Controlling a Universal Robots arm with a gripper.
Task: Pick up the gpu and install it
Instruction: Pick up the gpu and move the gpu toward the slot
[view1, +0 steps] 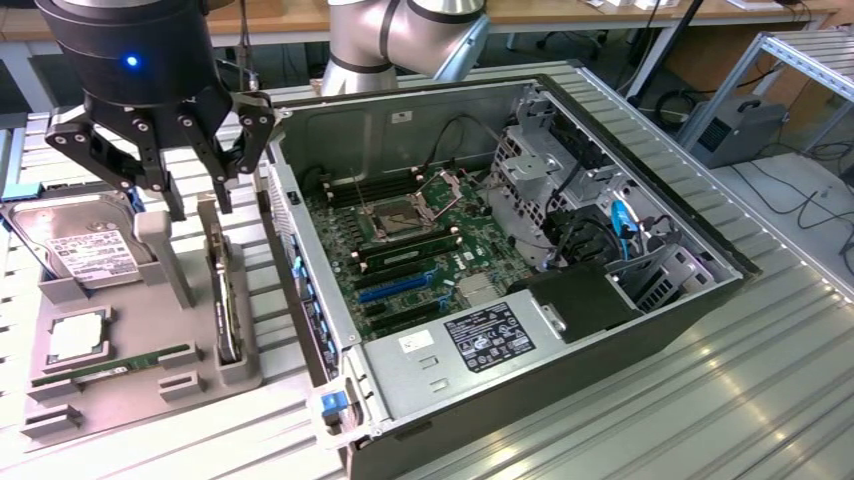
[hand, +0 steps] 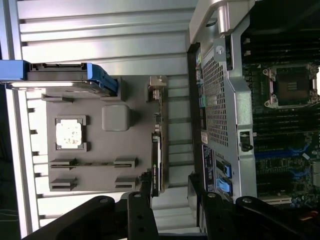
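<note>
gpu (view1: 230, 310): a thin flat card seen edge-on, with a dark face, a green board edge and a silvery metal end (in the wrist view (hand: 157, 150) it is a narrow dark strip).

gpu, place: standing on its long edge in a slot of the grey holder tray (view1: 127, 400), along the tray edge nearest the computer case (view1: 400, 125). A grey upright of the tray stands at each end of it.

claw (view1: 180, 180): part open and holding nothing, with its black fingers (hand: 140, 215) splayed to both sides.

claw, place: hanging over the tray's far end as the exterior view shows it, above the card's far end. In the wrist view one finger lies to each side of the card's line. No contact with the card can be seen.

tray, other parts: a hard drive (view1: 80, 255) with a white label leans at the far corner away from the case. A square processor chip (view1: 78, 335) lies flat and a narrow green memory stick (view1: 114, 365) stands on its edge toward the near edge.

case: lying open on the ribbed metal table (view1: 601, 420), touching or just beside the tray, with the green motherboard (view1: 414, 260) exposed.
</note>
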